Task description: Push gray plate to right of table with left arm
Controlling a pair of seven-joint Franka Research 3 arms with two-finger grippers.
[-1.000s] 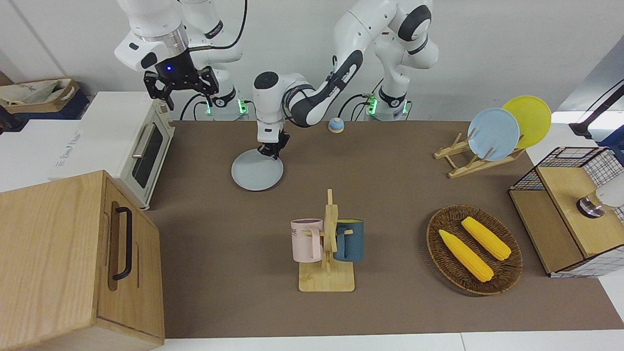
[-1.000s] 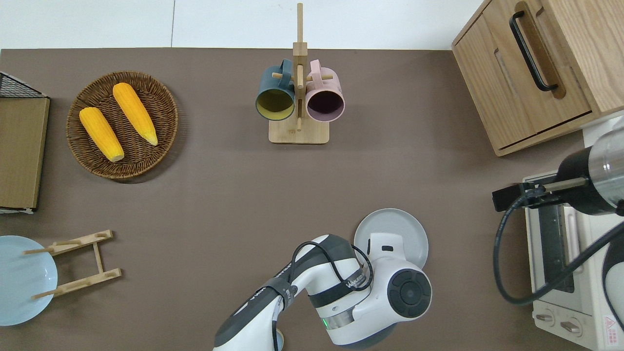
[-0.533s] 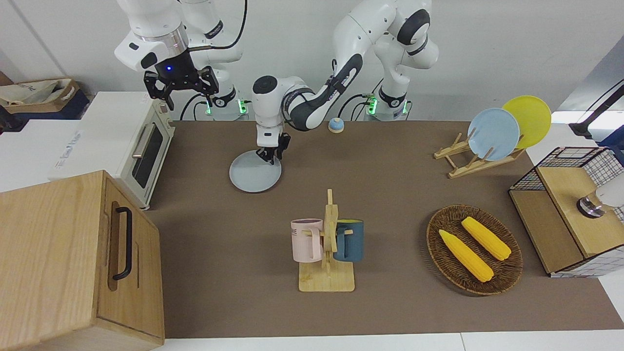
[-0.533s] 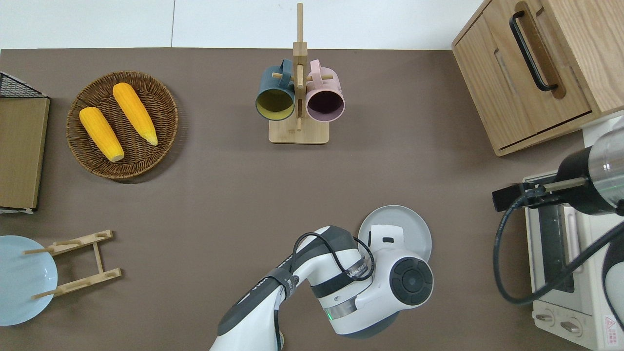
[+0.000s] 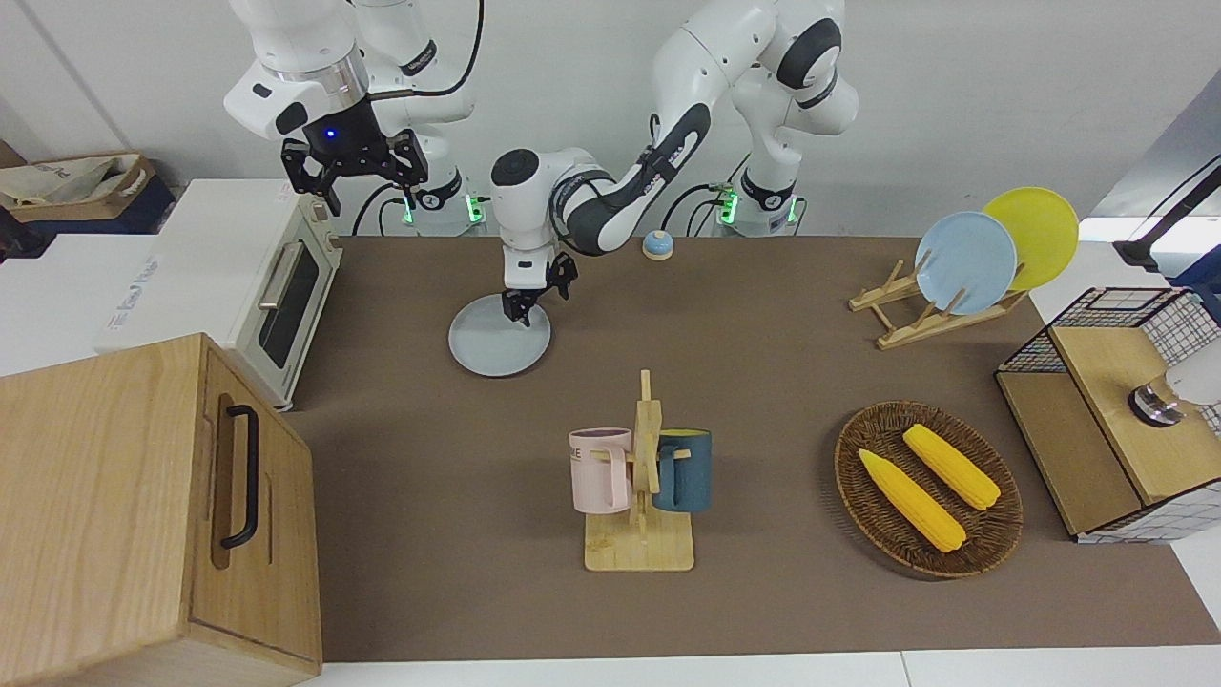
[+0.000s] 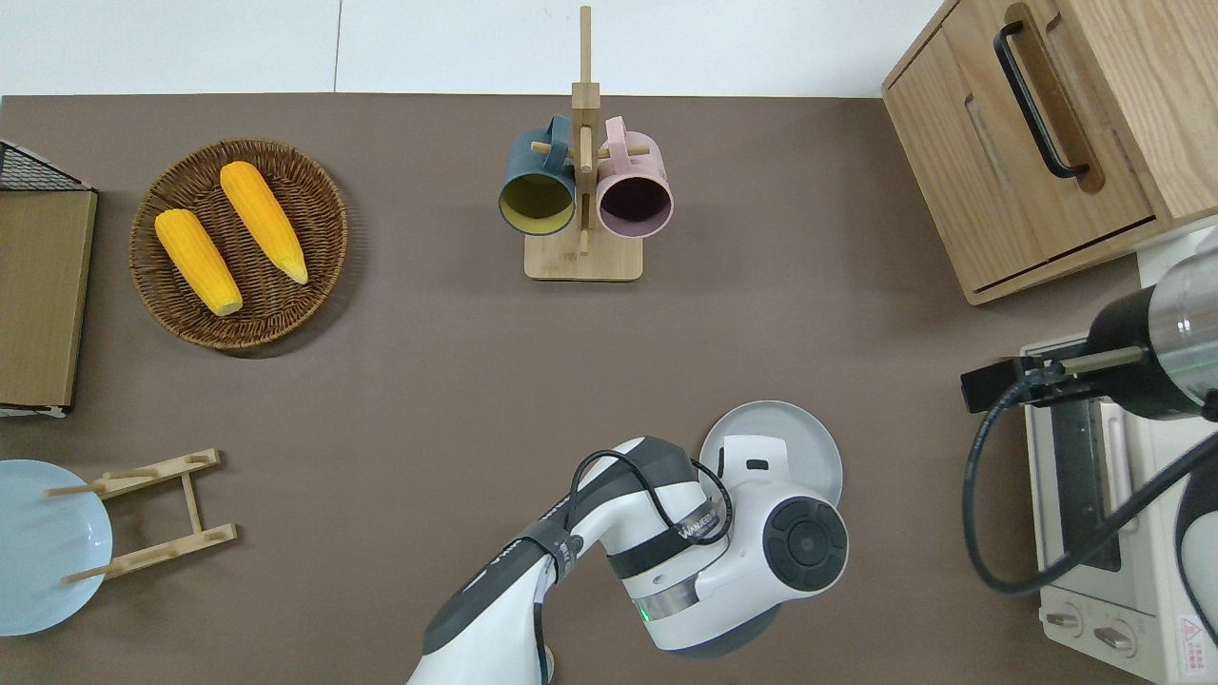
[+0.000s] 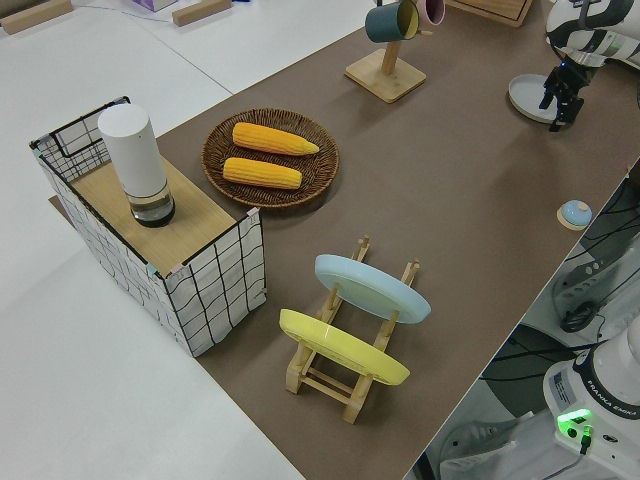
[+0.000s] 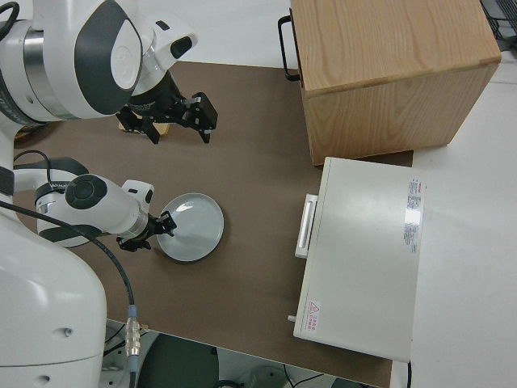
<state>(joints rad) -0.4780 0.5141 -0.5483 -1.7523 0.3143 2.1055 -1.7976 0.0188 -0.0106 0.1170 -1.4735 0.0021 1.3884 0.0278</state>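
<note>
The gray plate (image 5: 496,345) lies flat on the brown table (image 5: 763,363), near the robots' edge and toward the right arm's end. It also shows in the overhead view (image 6: 795,436), the left side view (image 7: 528,96) and the right side view (image 8: 196,230). My left gripper (image 5: 523,311) is low at the plate's rim nearest the robots, its tip just over the plate (image 8: 155,231). In the overhead view the left arm's wrist (image 6: 761,533) hides the gripper and part of the plate. My right gripper (image 5: 355,181) is open, empty and parked.
A white toaster oven (image 5: 272,296) and a wooden cabinet (image 5: 143,506) stand at the right arm's end, close to the plate. A mug rack (image 5: 641,487) stands mid-table. A corn basket (image 5: 927,487), a plate rack (image 5: 930,305) and a small blue dome (image 5: 657,245) are toward the left arm's end.
The plate slid a little toward the right arm's end, then stopped. The left gripper followed it and has opened wide at the plate's rim. The right arm has not moved.
</note>
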